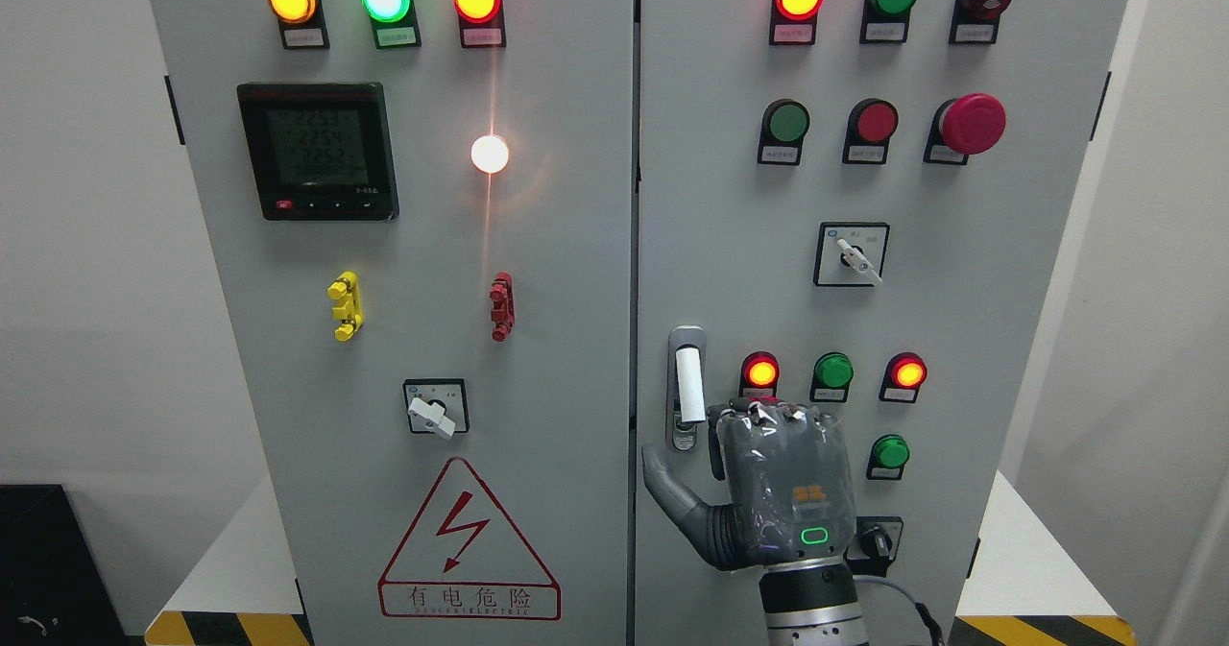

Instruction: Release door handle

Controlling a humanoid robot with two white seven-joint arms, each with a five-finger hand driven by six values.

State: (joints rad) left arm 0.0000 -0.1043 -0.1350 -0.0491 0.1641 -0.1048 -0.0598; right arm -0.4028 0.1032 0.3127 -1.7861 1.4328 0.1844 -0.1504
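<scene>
R hand (pixel 783 478) off door handle (pixel 687 387); fingers curled, tips hidden.

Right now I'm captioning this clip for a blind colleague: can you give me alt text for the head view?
The robot's right hand is raised against a grey electrical cabinet, just right of and below the white door handle, not gripping it. Lit indicator lamps, push buttons, rotary switches, a digital meter and a red warning triangle cover both doors.
</scene>
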